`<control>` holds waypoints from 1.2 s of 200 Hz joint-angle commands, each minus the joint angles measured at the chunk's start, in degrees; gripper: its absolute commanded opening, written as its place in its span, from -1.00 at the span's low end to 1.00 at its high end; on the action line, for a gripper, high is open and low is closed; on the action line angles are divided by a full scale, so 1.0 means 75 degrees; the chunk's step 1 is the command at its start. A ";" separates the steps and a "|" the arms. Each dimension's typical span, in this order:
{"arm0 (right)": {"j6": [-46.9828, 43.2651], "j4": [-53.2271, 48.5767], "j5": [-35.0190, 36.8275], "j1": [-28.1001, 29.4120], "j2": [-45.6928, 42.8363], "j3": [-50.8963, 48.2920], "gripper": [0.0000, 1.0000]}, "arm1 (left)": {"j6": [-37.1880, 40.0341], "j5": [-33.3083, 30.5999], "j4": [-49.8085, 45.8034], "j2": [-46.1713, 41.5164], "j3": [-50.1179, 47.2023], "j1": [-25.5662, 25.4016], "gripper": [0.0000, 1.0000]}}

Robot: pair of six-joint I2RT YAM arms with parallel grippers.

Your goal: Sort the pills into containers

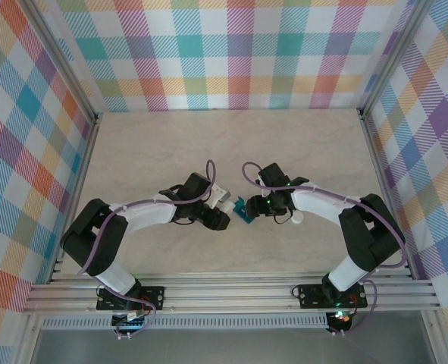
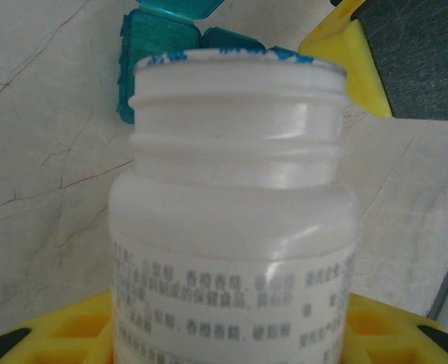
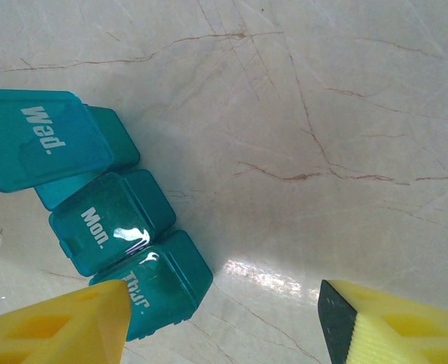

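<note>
My left gripper [image 2: 231, 337] is shut on a white bottle [image 2: 235, 227] with grey printed text. Its cap is off and its mouth points at the teal containers [image 2: 159, 38] just beyond it. In the top view the bottle [image 1: 222, 197] sticks out of the left gripper [image 1: 212, 206], close to the containers [image 1: 244, 208]. The containers [image 3: 125, 227] are three joined boxes marked Wed., Mon. and Thur. The Wed. lid [image 3: 38, 136] stands open. My right gripper [image 3: 224, 322] is open just above the table, its left finger [image 3: 57, 330] next to the Thur. box. The pills are hidden.
The table [image 1: 231, 144] is pale marble-patterned, with checked walls on three sides and metal rails along the near edge. A yellow finger of the right gripper [image 2: 352, 61] sits just right of the bottle's mouth. Both arms meet at the table's middle.
</note>
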 commanded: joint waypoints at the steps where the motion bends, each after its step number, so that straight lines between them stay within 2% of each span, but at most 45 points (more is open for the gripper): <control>1: -0.0116 -0.0039 0.0102 0.0055 0.0168 0.0141 0.35 | 0.0139 -0.0051 -0.0389 0.0123 0.0271 -0.0092 -1.00; 51: -0.0089 0.0050 0.0012 0.0055 0.0261 0.0131 0.34 | 0.0302 -0.0110 -0.1153 0.0393 0.0718 -0.0104 -1.00; 240: -0.0062 0.0160 -0.0028 0.0058 0.0379 -0.0152 0.34 | 0.0835 -0.0084 -0.2482 0.1396 0.1978 -0.0175 -1.00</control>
